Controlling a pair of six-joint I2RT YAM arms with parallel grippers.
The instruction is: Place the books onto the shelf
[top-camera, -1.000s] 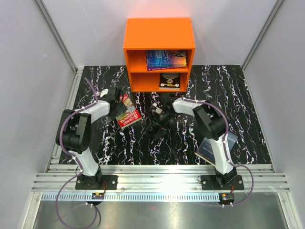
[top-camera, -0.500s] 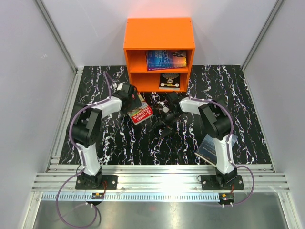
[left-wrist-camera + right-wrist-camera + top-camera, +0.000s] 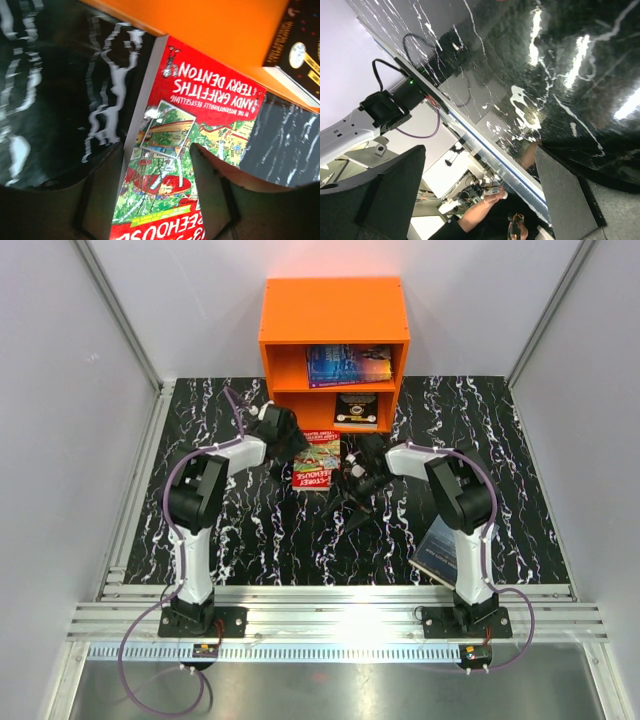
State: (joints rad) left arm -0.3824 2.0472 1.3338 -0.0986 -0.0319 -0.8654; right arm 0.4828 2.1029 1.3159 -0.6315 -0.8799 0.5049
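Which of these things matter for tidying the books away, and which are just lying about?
Part of the job: orange shelf; red-green book in front of it; blue book, upper compartment; black book, lower compartment; dark blue-grey book by the right arm's base.
Just there: marbled table; metal rails; purple cable.

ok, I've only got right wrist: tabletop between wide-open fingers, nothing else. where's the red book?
Observer: The red-green book lies flat, cover up, just in front of the shelf, by its lower compartment.
Operator: left arm on it?
Observer: The left pincer is over it with its jaws apart, one finger at the spine edge and the other over the cover. I can't tell whether it touches.
Operator: anything on my side?
Observer: A dark book lies on the table by the right arm, near its base and partly hidden behind it.
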